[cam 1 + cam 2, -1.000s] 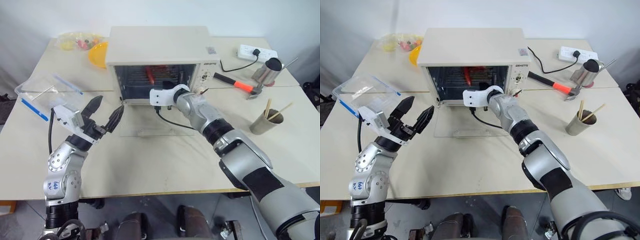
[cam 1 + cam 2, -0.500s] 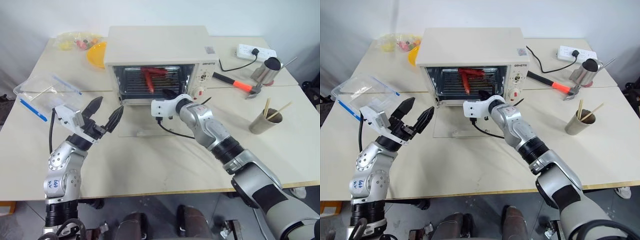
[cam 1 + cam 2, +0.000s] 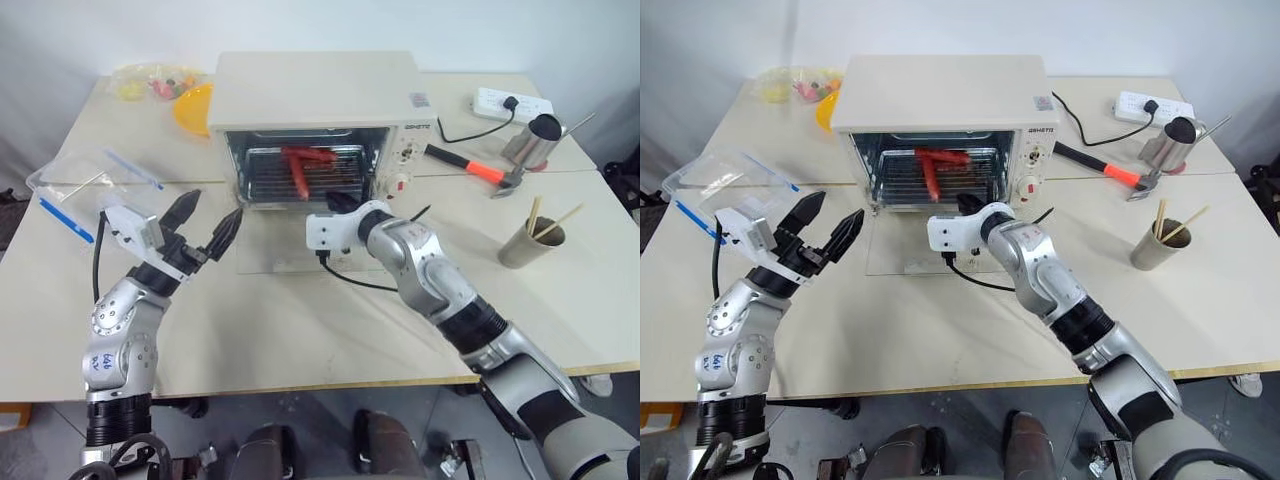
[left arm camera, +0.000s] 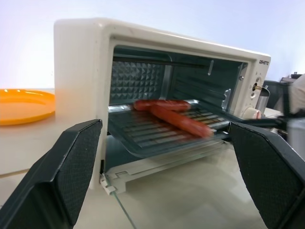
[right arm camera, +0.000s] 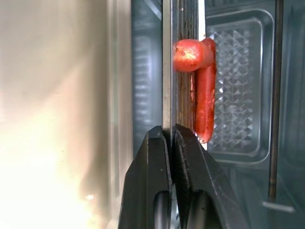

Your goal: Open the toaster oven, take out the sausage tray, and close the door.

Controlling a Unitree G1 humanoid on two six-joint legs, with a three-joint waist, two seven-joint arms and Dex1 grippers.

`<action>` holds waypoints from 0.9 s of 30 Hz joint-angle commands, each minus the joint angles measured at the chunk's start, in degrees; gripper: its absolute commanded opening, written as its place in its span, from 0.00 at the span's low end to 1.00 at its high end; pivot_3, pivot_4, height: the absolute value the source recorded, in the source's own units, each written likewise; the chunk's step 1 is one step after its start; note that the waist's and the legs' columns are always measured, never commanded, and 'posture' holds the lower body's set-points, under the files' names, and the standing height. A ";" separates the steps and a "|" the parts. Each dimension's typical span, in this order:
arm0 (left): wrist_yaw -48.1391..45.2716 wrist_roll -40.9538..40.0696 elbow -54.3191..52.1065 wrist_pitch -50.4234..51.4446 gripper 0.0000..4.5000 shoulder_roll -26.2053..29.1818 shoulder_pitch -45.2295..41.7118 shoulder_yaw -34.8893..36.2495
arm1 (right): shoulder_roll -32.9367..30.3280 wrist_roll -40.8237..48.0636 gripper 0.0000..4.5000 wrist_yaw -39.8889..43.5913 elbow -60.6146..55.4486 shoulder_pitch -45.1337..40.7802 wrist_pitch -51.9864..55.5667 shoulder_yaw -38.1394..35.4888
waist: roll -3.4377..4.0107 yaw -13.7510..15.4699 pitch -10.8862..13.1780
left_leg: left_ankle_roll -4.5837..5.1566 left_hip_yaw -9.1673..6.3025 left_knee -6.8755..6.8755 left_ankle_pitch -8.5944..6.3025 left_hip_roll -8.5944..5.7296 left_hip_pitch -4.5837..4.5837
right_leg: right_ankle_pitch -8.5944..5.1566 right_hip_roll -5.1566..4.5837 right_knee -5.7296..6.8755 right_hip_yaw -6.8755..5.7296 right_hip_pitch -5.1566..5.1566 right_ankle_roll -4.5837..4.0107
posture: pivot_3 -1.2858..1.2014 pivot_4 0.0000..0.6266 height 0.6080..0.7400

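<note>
Silver sausage tray [image 3: 305, 175] rim pinched by closed right hand [image 3: 332, 203], left hand [image 3: 208, 226] spread wide, empty

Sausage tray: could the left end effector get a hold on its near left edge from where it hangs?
Probably yes. The left end effector is open, facing the toaster oven; the door lies flat, and the sausage tray juts out, pinched by the right end effector.

Cream-white boxy toaster oven [image 3: 315, 90], diamond-embossed metal inner wall. Silver ridged rectangular sausage tray [image 4: 157, 131] with long red sausages [image 3: 300, 165]. Orange round plastic plate [image 3: 197, 108] at 10 o'clock of oven. Orange-handled hammer [image 3: 470, 166] at 3 o'clock. Black-fingered grippers noted.
</note>
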 commanded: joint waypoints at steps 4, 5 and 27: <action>-0.61 -0.67 -0.26 -0.86 1.00 0.89 -1.00 0.99 | 0.76 -2.71 0.01 1.43 -9.17 0.42 1.14 -1.24 | 0.00 0.12 0.00 | -0.01 -0.01 0.01 0.00 0.00 0.00 | 0.00 0.00 0.00 0.00 0.00 0.00 | 0.52 0.24 1.00; -0.68 -0.72 -0.20 -0.77 1.00 0.97 -1.04 1.01 | 0.71 -2.88 0.01 1.91 -9.84 0.83 1.19 -1.21 | 0.00 0.11 0.00 | -0.01 -0.01 0.00 0.00 0.00 0.00 | 0.00 0.00 -0.01 0.00 0.00 0.00 | 0.52 0.24 1.00; -1.25 -2.22 -0.91 2.08 1.00 4.56 1.18 3.63 | -2.83 -2.80 0.01 11.35 -23.73 11.75 -1.47 -2.32 | -0.01 0.15 0.00 | -0.01 -0.01 0.04 0.01 0.01 0.03 | 0.00 0.02 -0.01 0.01 0.04 -0.01 | 0.52 0.24 1.00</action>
